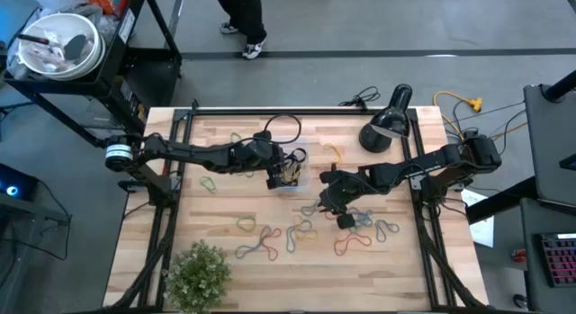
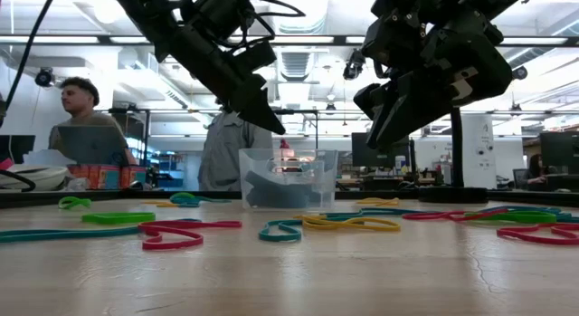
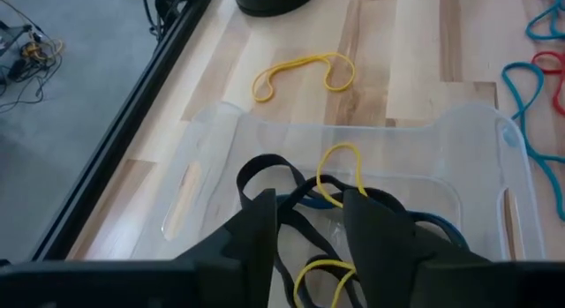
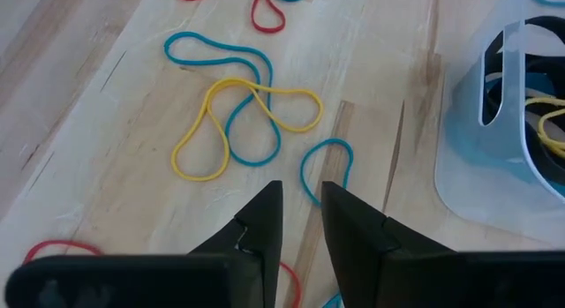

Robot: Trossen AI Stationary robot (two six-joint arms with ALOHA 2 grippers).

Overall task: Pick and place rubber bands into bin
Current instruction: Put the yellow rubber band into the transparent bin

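Observation:
The clear bin (image 1: 293, 173) stands at the table's middle, toward the far side, with black and yellow rubber bands (image 3: 340, 171) lying in it. My left gripper (image 3: 311, 211) hovers open just above the bin's inside (image 1: 274, 176). Several coloured rubber bands (image 1: 301, 231) lie flat on the wood nearer the front. My right gripper (image 4: 302, 206) hangs a little open above the table (image 1: 343, 215), right of the bin, over a small blue band (image 4: 327, 167). A yellow band (image 4: 247, 123) and a blue one (image 4: 225, 87) lie crossed just beyond it.
A black lamp (image 1: 387, 125) sits at the far right and a lone yellow band (image 1: 335, 154) beside it. A small green plant (image 1: 198, 273) stands at the near left corner. A person (image 2: 226, 148) stands behind the table, and another (image 2: 81, 126) sits farther left.

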